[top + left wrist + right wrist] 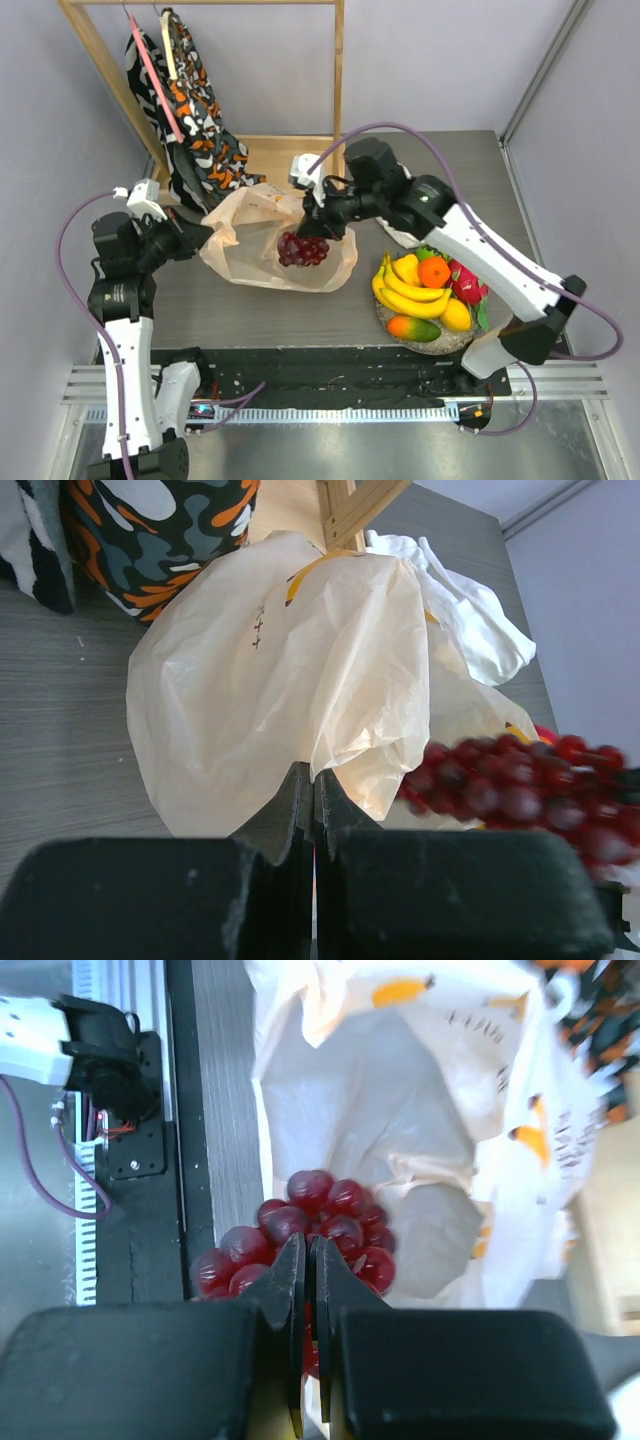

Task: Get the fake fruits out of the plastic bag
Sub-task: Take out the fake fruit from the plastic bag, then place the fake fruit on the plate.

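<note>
Right gripper is pinching the grapes at the top of the bunch, jaws almost pressed together. The bunch is hanging over the open mouth of the plastic bag. Left gripper is clamping the bag's left edge, fingers flat together on the film. Other fruits are sitting piled on the plate at right, well apart from the bag. Risks I'm seeing: the narrow hold on glossy plastic slipping and the bunch dropping into the bag, or film snagging on the grapes and dragging along if the left pinch is giving way.
</note>
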Tool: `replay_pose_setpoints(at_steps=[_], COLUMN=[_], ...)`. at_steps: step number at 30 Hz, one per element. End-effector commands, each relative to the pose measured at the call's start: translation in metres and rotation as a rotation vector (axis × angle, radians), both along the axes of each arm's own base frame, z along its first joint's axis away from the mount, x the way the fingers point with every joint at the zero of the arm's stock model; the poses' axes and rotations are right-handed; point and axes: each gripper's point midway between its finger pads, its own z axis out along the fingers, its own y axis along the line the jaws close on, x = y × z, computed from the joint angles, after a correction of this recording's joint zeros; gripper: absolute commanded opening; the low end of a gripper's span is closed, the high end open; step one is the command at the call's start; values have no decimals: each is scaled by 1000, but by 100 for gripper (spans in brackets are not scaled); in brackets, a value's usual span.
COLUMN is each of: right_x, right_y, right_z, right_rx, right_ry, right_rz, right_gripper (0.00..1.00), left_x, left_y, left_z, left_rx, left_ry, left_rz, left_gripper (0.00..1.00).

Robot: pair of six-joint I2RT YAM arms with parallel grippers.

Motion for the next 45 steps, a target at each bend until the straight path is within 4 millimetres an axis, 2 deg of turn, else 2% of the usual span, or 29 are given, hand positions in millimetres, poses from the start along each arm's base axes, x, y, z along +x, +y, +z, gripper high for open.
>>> replay_pose_setpoints(at_steps=[1,2,3,5,6,7,8,9,10,11,12,13,14,15,16,18,20,23,26,33,40,45], right_x=[-20,-19,-14,-4,0,11,13,12,11,9,6,1,-2,-3,-3,0,3,5,5,8,2,0], right_y=[-40,-47,-66,-89,-102,-126,-137,-149,-164,-170,-176,-183,-186,-188,-193,-197,-202,-209,-211,-215,-224,-221], right_z=[69,70,73,72,66,71,69,60,64,61,48,48,43,28,25,8,0,-28,-42,-45,-65,-55], right_rx=[82,71,53,26,-1,-16,-34,-68,-83,-96,-127,-132,-142,-172,-187,-230,-260,-315,-334,-356,-398,-368], right_ry=[-174,-187,-208,-230,-226,-262,-277,-267,-311,-316,-300,-324,-326,-313,-324,-326,-352,-341,-331,-358,-347,-346], right_rz=[16,0,-54,-115,-148,-207,-226,-239,-258,-264,-267,-271,-271,-263,-274,-269,-271,-262,-256,-247,-237,-247], right_gripper=[1,1,1,1,1,1,1,1,1,1,1,1,1,1,1,1,1,1,1,1,1,1], left_x=[9,10,10,12,13,13,13,13,14,15,15,15,16,16,16,16,15,13,11,8,11,11], left_y=[9,10,10,11,12,12,12,13,13,13,14,14,14,14,14,14,14,15,15,15,14,14], left_z=[13,12,13,13,13,14,14,14,14,15,14,13,12,12,12,13,15,16,16,10,10,11], left_rx=[22,23,23,31,33,36,40,42,41,44,45,45,46,47,46,47,50,57,64,61,51,51], left_ry=[-52,-50,-49,-50,-49,-51,-51,-52,-49,-50,-48,-45,-42,-42,-41,-43,-48,-50,-49,-35,-31,-33], left_rz=[47,50,51,52,53,54,52,53,53,55,56,56,57,59,57,57,56,57,57,55,52,50], left_gripper=[0,0,0,0,0,0,0,0,0,0,0,0,0,0,0,0,0,0,0,0,0,0])
